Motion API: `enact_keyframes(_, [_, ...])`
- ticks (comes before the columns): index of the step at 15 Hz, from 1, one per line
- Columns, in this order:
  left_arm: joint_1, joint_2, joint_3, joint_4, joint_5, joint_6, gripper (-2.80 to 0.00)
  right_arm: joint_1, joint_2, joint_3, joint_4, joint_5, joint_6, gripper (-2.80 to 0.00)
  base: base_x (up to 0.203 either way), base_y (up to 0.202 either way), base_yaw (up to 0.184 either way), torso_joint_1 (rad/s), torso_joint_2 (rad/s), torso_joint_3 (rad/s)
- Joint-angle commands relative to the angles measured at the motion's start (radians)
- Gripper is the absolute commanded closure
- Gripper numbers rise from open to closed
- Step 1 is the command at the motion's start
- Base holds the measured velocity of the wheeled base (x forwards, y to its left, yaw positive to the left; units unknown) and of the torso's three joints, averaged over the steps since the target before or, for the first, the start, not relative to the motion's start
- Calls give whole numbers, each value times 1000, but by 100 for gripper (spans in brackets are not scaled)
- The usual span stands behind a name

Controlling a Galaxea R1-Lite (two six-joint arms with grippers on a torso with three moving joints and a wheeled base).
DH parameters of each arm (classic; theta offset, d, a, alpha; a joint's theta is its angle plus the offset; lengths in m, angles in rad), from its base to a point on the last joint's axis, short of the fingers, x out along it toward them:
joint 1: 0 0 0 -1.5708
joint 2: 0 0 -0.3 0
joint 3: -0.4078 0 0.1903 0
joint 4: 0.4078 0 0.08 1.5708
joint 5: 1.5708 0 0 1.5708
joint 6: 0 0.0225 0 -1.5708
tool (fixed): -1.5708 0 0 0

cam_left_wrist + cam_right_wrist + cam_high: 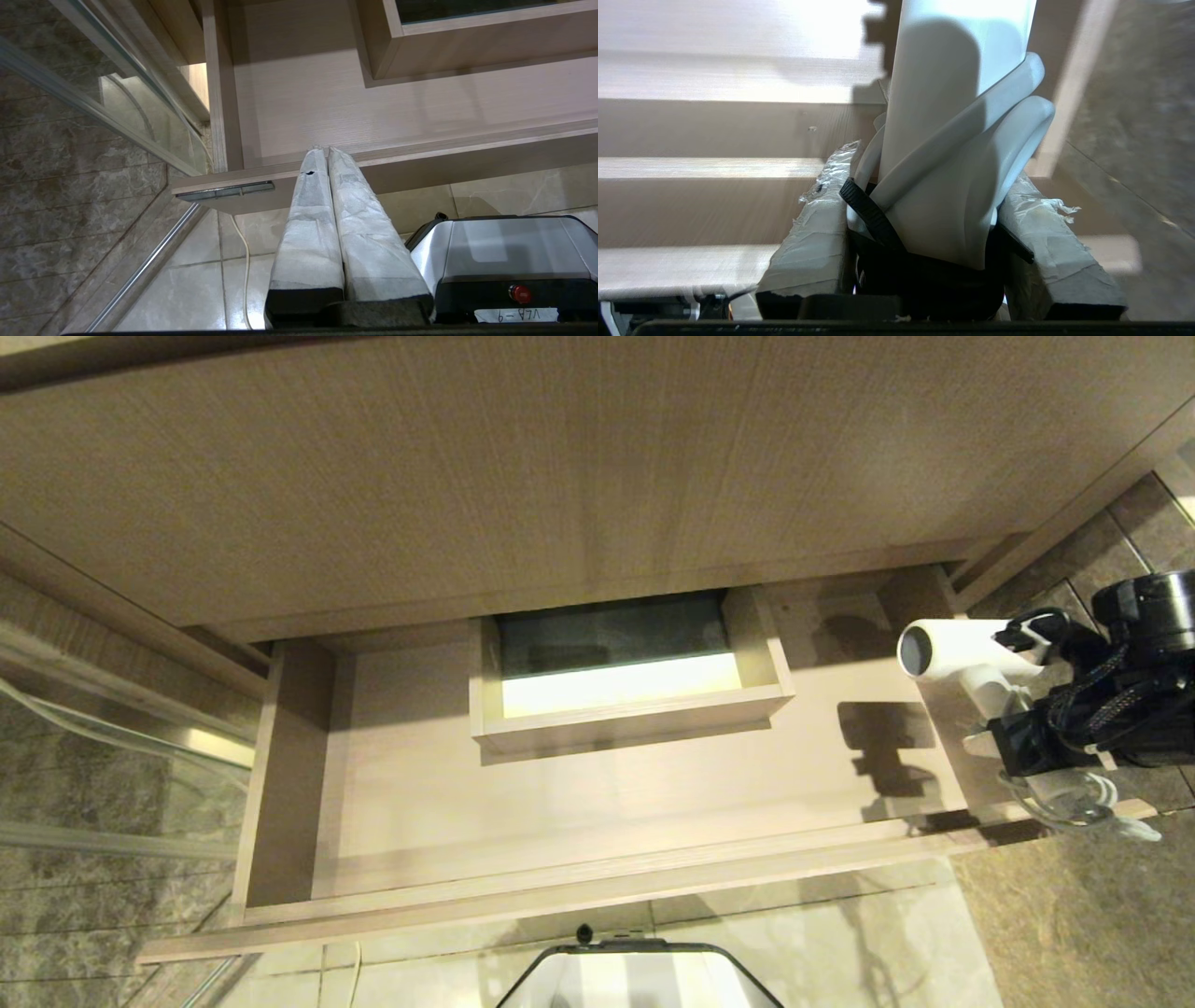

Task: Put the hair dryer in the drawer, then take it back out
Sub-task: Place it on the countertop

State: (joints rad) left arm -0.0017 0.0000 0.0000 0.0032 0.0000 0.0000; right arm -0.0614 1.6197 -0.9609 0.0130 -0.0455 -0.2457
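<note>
While gripping hair dryer (966, 658): right pincer (1013, 733) half-open.

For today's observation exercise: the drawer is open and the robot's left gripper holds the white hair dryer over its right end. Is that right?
Not quite: it is the right gripper that holds the hair dryer, as the right wrist view shows. The drawer is indeed open, the dryer over its right end.

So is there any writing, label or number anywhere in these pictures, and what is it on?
One only: a white sticker on the robot's base, below a red button. It shows upside down in the left wrist view; turned round it seems to read "VLA-6", though the last digit is uncertain.
None on the hair dryer, the drawer, the wood panel above or the floor tiles.
</note>
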Motion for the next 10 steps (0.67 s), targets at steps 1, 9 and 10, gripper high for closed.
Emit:
enact_keyframes(1, [0, 0, 0, 0, 0, 0, 0, 2, -177, 16, 9, 0, -3, 0, 0, 0, 0, 0, 0, 0])
enact_keyframes(9, [0, 0, 2, 0, 0, 0, 0, 17, -755, 128, 130, 2, -107, 0, 0, 0, 0, 0, 0, 0])
enact_keyframes(10, [0, 0, 2, 0, 0, 0, 0, 18, -822, 147, 144, 2, -118, 0, 0, 0, 0, 0, 0, 0])
